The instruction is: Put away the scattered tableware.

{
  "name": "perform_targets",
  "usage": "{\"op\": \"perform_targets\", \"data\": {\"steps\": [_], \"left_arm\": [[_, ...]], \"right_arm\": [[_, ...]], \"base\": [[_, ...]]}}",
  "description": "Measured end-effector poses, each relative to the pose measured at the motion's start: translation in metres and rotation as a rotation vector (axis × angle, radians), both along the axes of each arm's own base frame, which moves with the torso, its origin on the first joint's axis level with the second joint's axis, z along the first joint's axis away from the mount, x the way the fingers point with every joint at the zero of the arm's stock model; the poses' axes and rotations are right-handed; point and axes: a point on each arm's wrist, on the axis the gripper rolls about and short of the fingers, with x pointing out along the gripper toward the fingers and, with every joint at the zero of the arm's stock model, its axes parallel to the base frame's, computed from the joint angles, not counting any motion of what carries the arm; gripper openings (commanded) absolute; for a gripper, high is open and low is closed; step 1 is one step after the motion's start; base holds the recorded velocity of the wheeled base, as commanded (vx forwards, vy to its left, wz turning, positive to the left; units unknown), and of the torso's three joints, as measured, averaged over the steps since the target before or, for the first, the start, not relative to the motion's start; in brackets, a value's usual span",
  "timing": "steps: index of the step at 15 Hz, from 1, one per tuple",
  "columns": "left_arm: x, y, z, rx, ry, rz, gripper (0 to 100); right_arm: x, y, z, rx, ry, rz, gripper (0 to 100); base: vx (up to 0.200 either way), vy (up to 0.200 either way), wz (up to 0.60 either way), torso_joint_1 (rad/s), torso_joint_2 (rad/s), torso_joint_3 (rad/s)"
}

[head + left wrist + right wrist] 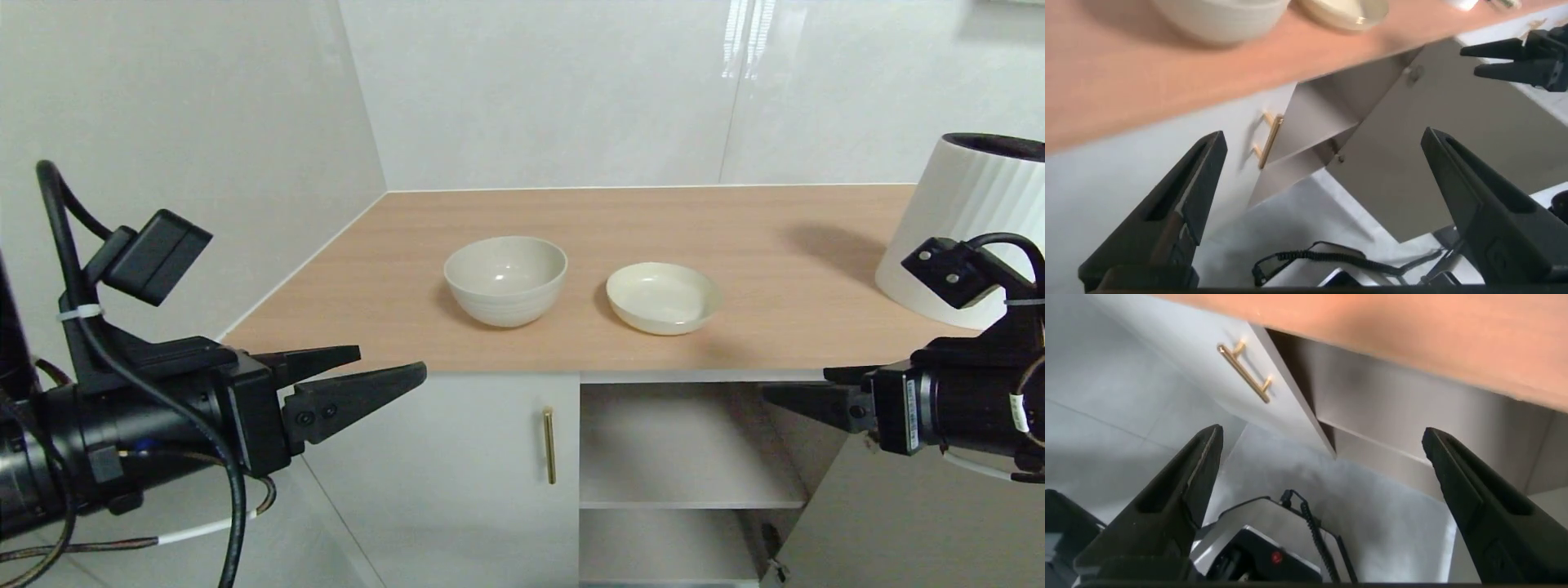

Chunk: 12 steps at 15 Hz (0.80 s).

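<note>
Left gripper (392,362) and right gripper (793,384) jaws spread, empty; bowl (505,278) and shallow dish (663,296) on worktop (735,237) look glazed, slick, brittle, so pinch across the rim.

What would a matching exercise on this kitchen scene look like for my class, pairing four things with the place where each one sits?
Column A
1. deep bowl
2. shallow dish
3. ribbed white container
4. gold handle

Column B
a. on the shut cabinet door
b. at the counter's far right
c. on the counter, the left one of the pair
d. on the counter, above the open shelves

Pairs: 1-c, 2-d, 3-b, 4-a
</note>
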Motion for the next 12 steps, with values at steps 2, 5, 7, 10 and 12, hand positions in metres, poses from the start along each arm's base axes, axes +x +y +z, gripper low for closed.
{"op": "perform_targets", "data": {"steps": [2,5,7,10,12], "left_arm": [[0.004,-0.002,0.0,0.001,0.003,0.001,100],[0.011,-0.004,-0.001,0.005,0.016,0.01,100],[0.018,-0.002,0.0,0.007,0.022,0.032,100],[0.033,0.0,0.006,0.007,0.018,0.065,100],[0.045,-0.003,0.011,0.007,0.016,0.078,100]], "right_arm": [[0.001,0.0,-0.001,-0.002,0.003,-0.001,100],[0.002,0.0,-0.001,-0.003,0.007,-0.003,100],[0.004,0.001,-0.003,-0.004,0.007,-0.004,100],[0.015,0.005,0.002,0.022,-0.067,-0.011,100],[0.027,0.01,0.007,0.018,-0.088,-0.038,100]], "base": [[0.0,0.0,0.0,0.22,-0.48,-0.276],[0.0,0.0,0.0,0.227,-0.5,-0.271],[0.0,0.0,0.0,0.217,-0.45,-0.239],[0.0,0.0,0.0,0.072,-0.13,-0.071],[0.0,0.0,0.0,0.0,0.0,0.0]]}}
